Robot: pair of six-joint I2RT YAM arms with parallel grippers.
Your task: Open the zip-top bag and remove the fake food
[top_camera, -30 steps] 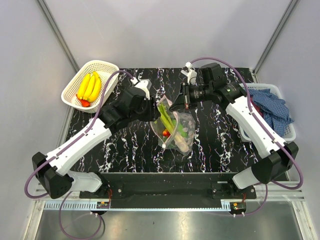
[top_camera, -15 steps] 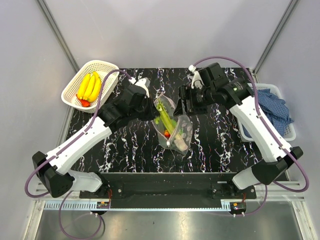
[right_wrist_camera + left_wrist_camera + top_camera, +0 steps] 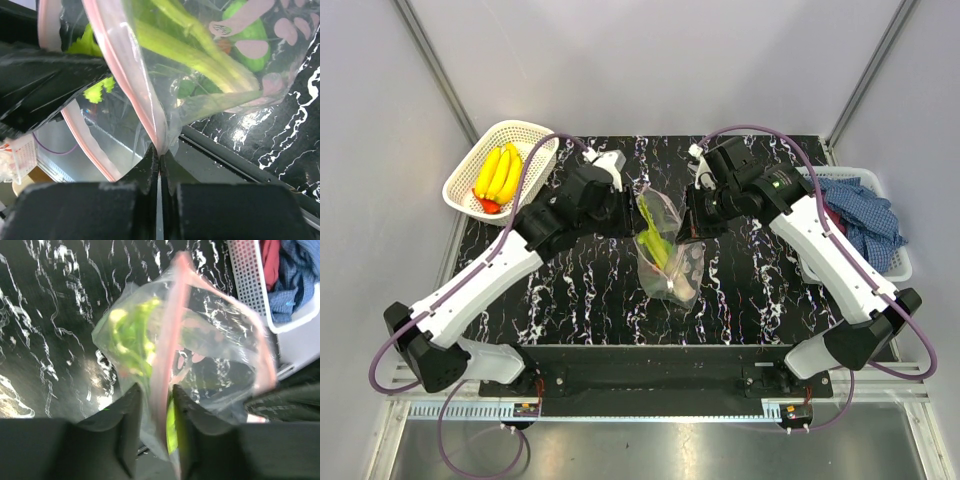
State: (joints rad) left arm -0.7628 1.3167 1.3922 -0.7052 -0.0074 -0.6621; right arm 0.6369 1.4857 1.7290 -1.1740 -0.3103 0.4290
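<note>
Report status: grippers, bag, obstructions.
Right gripper pinching zip-top bag rim. Left gripper astride zip strip, grip unclear. Fake food inside. Nothing in the way.

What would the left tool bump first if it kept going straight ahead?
The zip-top bag: its pink zip edge runs between the fingers of the left tool, so it would likely push into that.

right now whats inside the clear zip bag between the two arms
Through the clear crinkly zip-top bag show a long green-white toy leek and a round green toy piece. Pale round dots, creases and glare cover the rest, so other pieces cannot be made out.
</note>
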